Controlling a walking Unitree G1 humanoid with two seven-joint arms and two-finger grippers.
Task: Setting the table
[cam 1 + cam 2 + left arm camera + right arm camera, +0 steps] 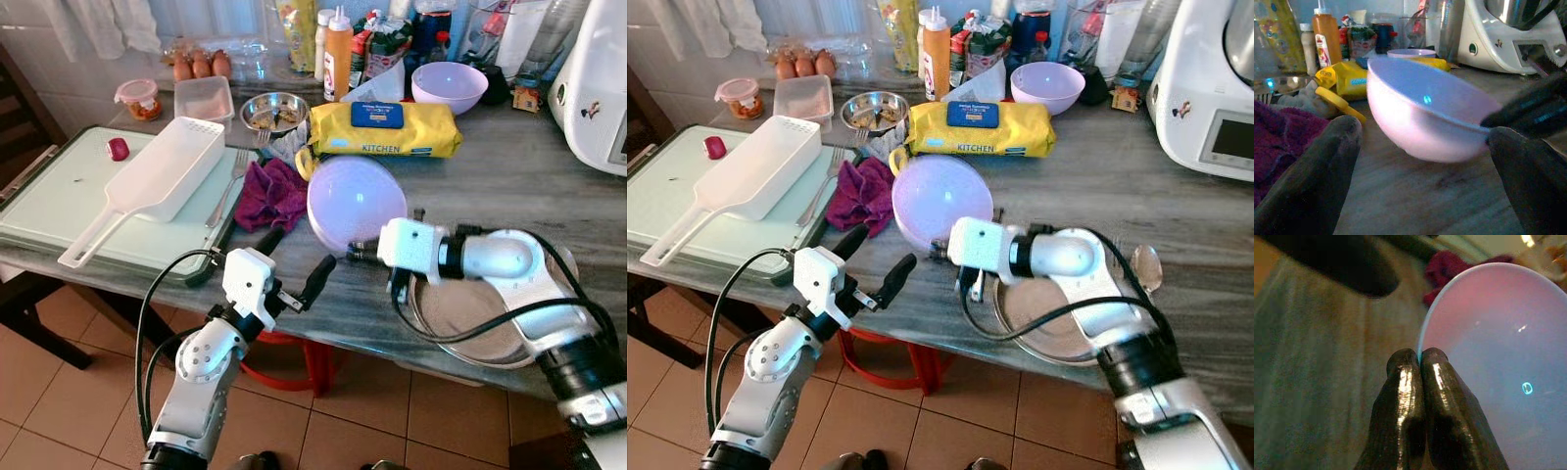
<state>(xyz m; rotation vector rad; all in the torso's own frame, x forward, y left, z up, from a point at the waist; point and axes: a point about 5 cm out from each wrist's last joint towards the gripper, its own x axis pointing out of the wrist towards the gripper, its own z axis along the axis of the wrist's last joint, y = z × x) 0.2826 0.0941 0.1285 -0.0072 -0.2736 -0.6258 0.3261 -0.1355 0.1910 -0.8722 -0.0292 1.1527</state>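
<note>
Lilac bowl (pixel 355 201) tilted, apparently lifted off counter, rim pinched.

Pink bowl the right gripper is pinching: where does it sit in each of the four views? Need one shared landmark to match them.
Left eye view: pink bowl centre, tilted, in front of the yellow pack.
Right eye view: centre-left, just left of the right gripper.
Left wrist view: centre, between the left gripper's fingers.
Right wrist view: upper right, rim pinched by the fingers.
Shared landmark: purple cloth.

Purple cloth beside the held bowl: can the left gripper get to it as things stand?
Probably yes: the left gripper, open, hangs at the counter edge just below the purple cloth, with only bare counter between.
</note>
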